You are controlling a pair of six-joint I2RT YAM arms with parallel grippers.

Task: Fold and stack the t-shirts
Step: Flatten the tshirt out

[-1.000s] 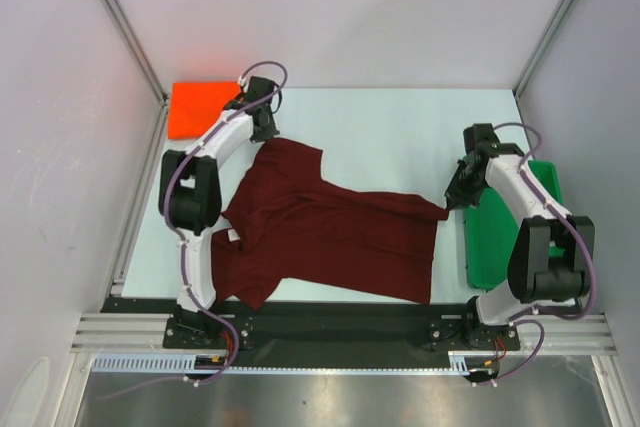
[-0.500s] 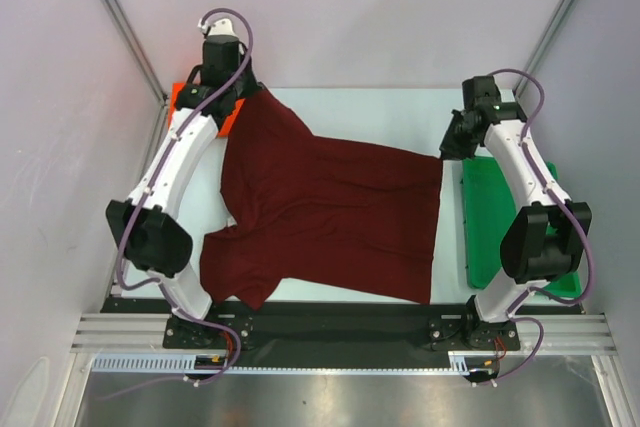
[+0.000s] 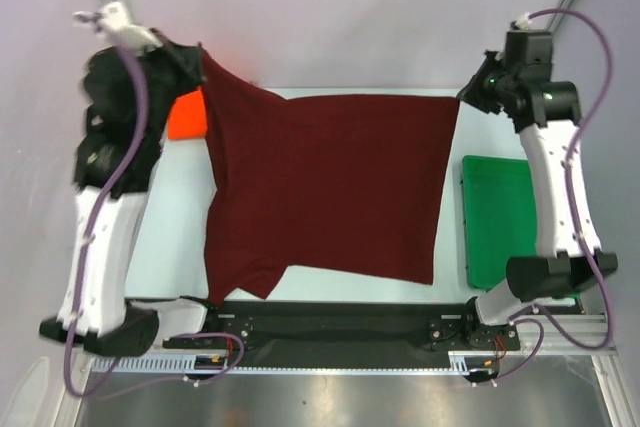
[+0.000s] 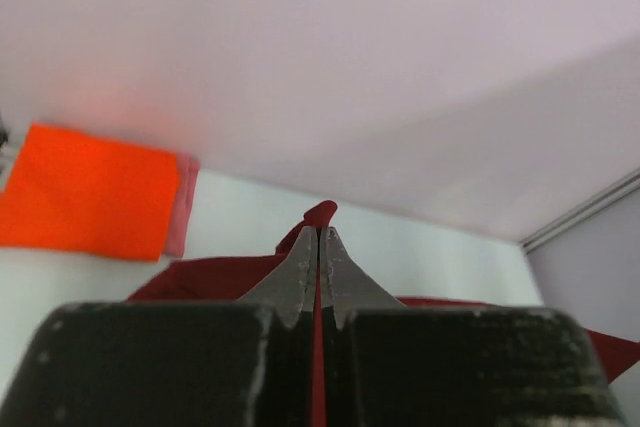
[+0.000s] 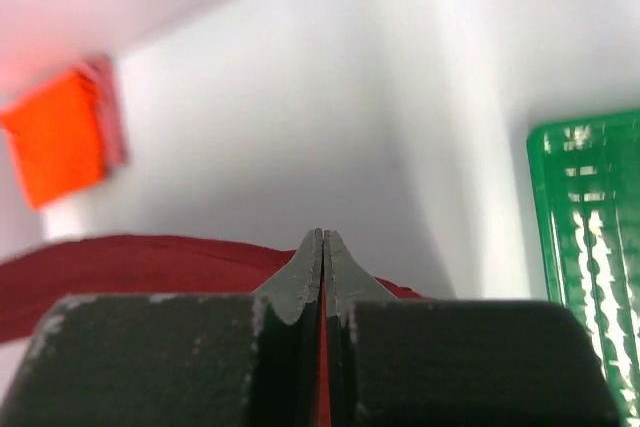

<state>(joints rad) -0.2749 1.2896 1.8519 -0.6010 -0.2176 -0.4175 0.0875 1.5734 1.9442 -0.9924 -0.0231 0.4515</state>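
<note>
Top view: maroon t-shirt (image 3: 320, 187) hangs spread between both arms, raised over the counter (image 3: 170, 232). Left claw (image 3: 195, 59) is pinched on one top corner and right claw (image 3: 468, 95) on the other. The lower hem and one sleeve sit near the counter's front edge; can't tell if they touch it. Folded orange-red t-shirt (image 3: 185, 117) lies at the far left, partly hidden by the left arm. Green tray (image 3: 500, 222) is at the right, clear of the cloth.

Left wrist: claw clamped tight on a thin maroon fold, with only a small tip poking past the fingertips. Below, a pinkish t-shirt (image 4: 181, 205) edge peeks from under the orange-red one.

Right wrist: claw likewise clamped on the maroon edge, also a thin bite.

Risks:
- Both bites are shallow, so too much stretch between the arms could pull a corner free and collapse the shirt.
- Uneven lowering would lay it skewed or wrinkled.
- Setting it down too far left could cover the folded stack.
- The hem may drag off the front edge.
</note>
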